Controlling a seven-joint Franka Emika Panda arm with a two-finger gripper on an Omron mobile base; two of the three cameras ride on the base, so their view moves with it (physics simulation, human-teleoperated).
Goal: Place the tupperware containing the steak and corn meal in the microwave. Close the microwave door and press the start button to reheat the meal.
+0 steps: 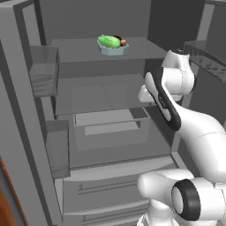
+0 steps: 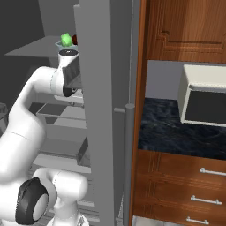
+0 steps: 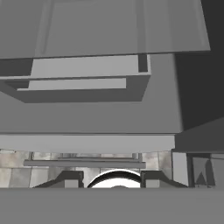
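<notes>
- Grey shelves and clear drawers fill the open fridge [image 1: 110,114] in a rendered kitchen, its door bins [image 1: 44,70] standing at the far left.
- On the upper shelf [image 1: 79,49] sits the tupperware [image 1: 113,47], close to the front edge, the green lump of the steak and corn meal [image 1: 109,41] lying long-side across the shelf, its brown chunk at the right end.
- Below and right of the tub, the white arm bends toward the middle shelves; the gripper [image 3: 112,180] hangs at middle-shelf height, fingers [image 3: 70,179] parted with nothing between them.
- Farther right, past the fridge's grey door edge, the microwave [image 2: 205,97] stands on a dark counter [image 2: 172,132], well apart from the tub.
</notes>
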